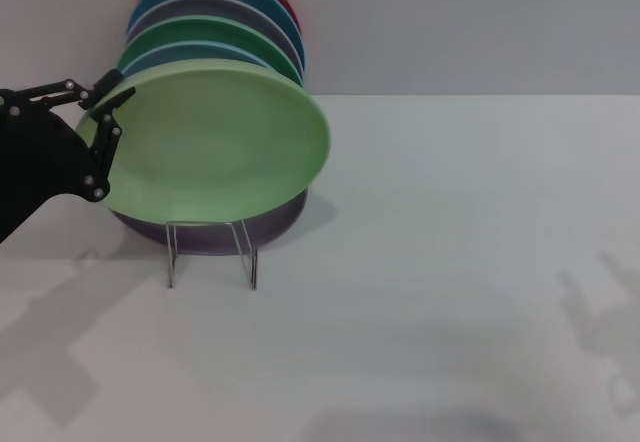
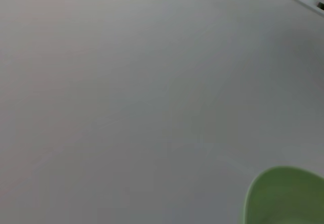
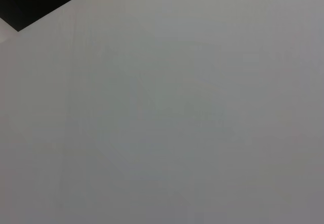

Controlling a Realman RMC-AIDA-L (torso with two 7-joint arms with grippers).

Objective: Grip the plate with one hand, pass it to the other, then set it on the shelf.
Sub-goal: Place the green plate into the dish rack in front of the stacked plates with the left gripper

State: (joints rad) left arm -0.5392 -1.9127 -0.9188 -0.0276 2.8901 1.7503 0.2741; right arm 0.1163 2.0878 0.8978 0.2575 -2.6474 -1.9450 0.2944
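Gripping plate (image 1: 215,142) rim — left gripper (image 1: 107,112)

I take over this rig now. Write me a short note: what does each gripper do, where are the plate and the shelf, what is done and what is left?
Left gripper: shut on the light green plate's left rim, holding it tilted in front of the stacked plates, above the wire shelf.
Right gripper: not in view; only its shadow shows on the table.
Done: plate is gripped, apparently in the left gripper after the handover.
Left: lower the plate into the shelf's front slot, then release. I cannot tell whether it already touches the wire.
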